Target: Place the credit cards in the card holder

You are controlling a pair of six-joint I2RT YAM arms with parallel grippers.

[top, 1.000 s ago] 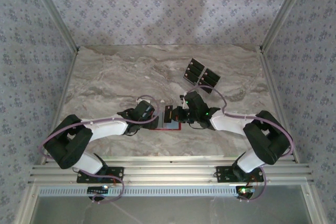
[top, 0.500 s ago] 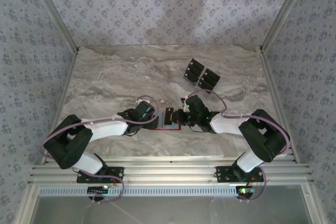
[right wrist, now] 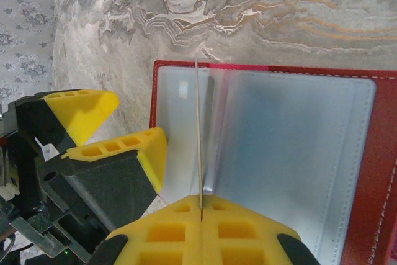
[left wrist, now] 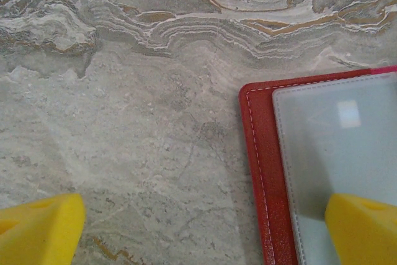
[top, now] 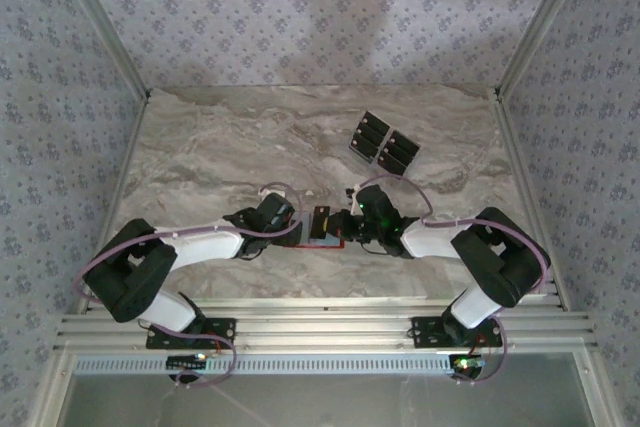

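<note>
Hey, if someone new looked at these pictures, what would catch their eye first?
Probably the red card holder, lying open near the front middle of the marble table. The right pincer is shut on one card, held on edge over the pale pockets, while the open left pincer straddles the holder's edge. The other black cards sit grouped farther back, to the right.

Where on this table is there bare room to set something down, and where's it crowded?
Bare: the table far left, between back wall and left arm; also the strip between the credit cards and the right wall. Crowded: the centre, where left gripper and right gripper meet over the card holder.
</note>
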